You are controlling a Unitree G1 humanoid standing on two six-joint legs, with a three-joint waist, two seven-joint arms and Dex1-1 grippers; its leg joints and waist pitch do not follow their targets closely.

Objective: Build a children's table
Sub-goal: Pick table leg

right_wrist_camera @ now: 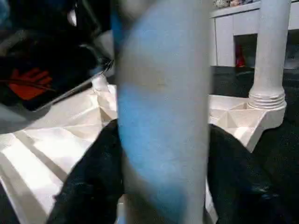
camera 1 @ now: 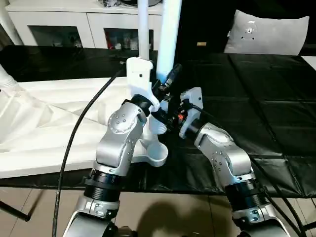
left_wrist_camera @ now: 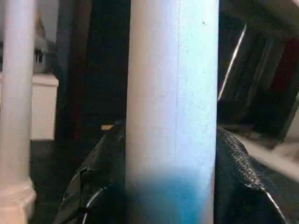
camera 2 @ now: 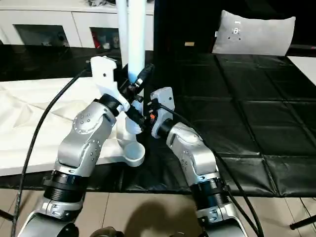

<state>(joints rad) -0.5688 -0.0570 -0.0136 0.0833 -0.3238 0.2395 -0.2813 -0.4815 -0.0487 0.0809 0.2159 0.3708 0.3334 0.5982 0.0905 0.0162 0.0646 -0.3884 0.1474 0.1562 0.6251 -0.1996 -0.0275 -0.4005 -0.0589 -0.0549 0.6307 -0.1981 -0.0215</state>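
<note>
- A white tube leg [camera 1: 168, 34] is held upright between the robot's two arms, its lower part tinted blue, rising out of the top of the head camera's picture.
- The left end effector [left_wrist_camera: 170, 196] is clamped on this leg: in the left wrist view its black fingers [left_wrist_camera: 96, 182] press against both sides of the tube.
- The right end effector [right_wrist_camera: 163, 186] grips the same leg from the opposite side, black fingers [right_wrist_camera: 88, 186] hugging the tube in the right wrist view.
- The leg's foot is held above the near right corner of the white plastic children's table top [camera 1: 44, 128], which lies ribbed underside up; the leg is not seated in a socket.
- Just below the wrists, a round corner socket [camera 1: 157, 154] sits open at the table top's near edge.
- A second leg [camera 1: 143, 29] stands upright just behind and left of the gripped one; in the right wrist view it is planted in a far corner socket.
- A third leg [camera 1: 10, 24] rises at the far left.
- The table top rests on a work tabletop covered in black sheeting [camera 1: 256, 113].
- A white cabinet [camera 1: 64, 24] with glass doors stands behind, and a grey cushion [camera 1: 266, 32] sits at the far right.
- A black cable [camera 1: 79, 133] loops across the left forearm and the table top.
</note>
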